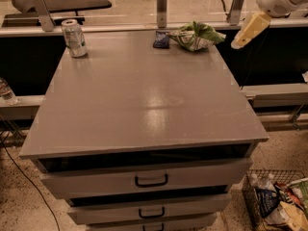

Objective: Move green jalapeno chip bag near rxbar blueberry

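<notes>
The green jalapeno chip bag (196, 36) lies crumpled at the far edge of the grey table (144, 95), right of centre. The rxbar blueberry (161, 39), a small dark-blue wrapper, lies just left of the bag, almost touching it. My gripper (246, 32) hangs off the table's far right corner, to the right of the bag and apart from it, with nothing in it.
A silver-green drink can (74, 38) stands at the far left of the table. Drawers with dark handles (151, 181) sit below the front edge. A wire basket of snack bags (279, 201) stands on the floor at the right. Metal posts rise behind the table.
</notes>
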`<move>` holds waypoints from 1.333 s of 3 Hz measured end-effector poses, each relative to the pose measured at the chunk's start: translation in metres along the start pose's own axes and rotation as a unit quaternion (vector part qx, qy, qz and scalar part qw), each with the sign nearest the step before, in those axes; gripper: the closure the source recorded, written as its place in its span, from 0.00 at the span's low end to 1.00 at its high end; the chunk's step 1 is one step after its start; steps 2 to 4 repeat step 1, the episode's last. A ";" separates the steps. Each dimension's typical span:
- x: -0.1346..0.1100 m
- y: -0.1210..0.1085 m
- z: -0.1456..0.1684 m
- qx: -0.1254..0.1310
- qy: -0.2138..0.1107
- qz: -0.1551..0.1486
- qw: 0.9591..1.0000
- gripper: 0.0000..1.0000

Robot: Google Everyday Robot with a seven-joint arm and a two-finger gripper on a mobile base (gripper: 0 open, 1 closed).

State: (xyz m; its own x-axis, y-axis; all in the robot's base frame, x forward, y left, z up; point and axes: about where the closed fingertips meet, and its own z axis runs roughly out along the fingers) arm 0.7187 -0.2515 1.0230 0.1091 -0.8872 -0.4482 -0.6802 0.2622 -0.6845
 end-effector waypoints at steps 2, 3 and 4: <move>0.001 0.001 0.002 -0.002 0.001 0.000 1.000 0.00; 0.001 0.001 0.002 -0.002 0.001 0.000 1.000 0.00; 0.001 0.001 0.002 -0.002 0.001 0.000 1.000 0.00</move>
